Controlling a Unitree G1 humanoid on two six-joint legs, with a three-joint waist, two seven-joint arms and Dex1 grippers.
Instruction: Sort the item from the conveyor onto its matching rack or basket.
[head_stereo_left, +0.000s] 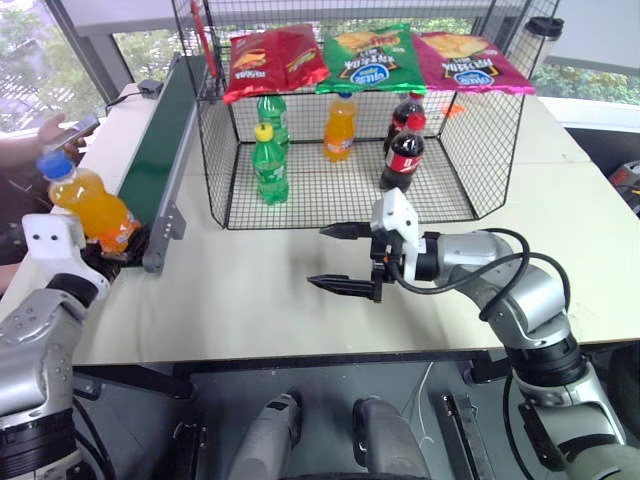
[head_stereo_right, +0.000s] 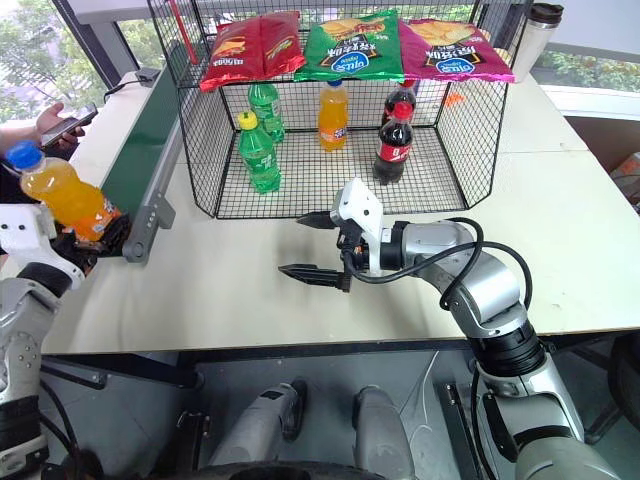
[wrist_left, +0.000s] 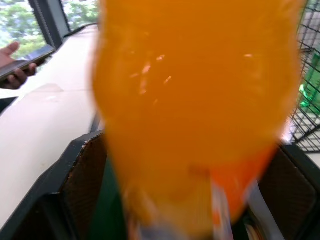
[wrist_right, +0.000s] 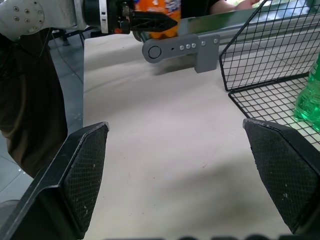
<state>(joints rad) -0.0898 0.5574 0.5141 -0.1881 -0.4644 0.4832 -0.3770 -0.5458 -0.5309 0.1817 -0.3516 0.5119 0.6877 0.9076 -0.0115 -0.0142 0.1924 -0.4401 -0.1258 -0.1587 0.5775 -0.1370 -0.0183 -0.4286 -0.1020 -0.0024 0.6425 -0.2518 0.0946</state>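
A: Entry, head views. Where is the orange soda bottle?

B: At about 9 o'clock in the scene, at the near end of the conveyor. It leans, blue cap up and toward 10 o'clock. The left claw is closing on its lower part, at the label. In the left wrist view the bottle sits between the two fingers.

A: Right claw?

B: The right claw is open, fingers spread wide, nothing between them. It hangs over the bare table near the centre, pointing toward 9 o'clock. It is well apart from the bottle.

A: The cage?

B: The black wire cage stands on the table at 12 o'clock, just beside the conveyor. Inside: two green bottles at its 9 o'clock side, a second orange bottle in the middle, two cola bottles at its 3 o'clock side. All stand upright on the mesh floor.

A: On top?

B: Three snack bags: red, green, magenta.

A: Anything else?

B: A person's hand holding a phone at 10 o'clock, beyond the conveyor.
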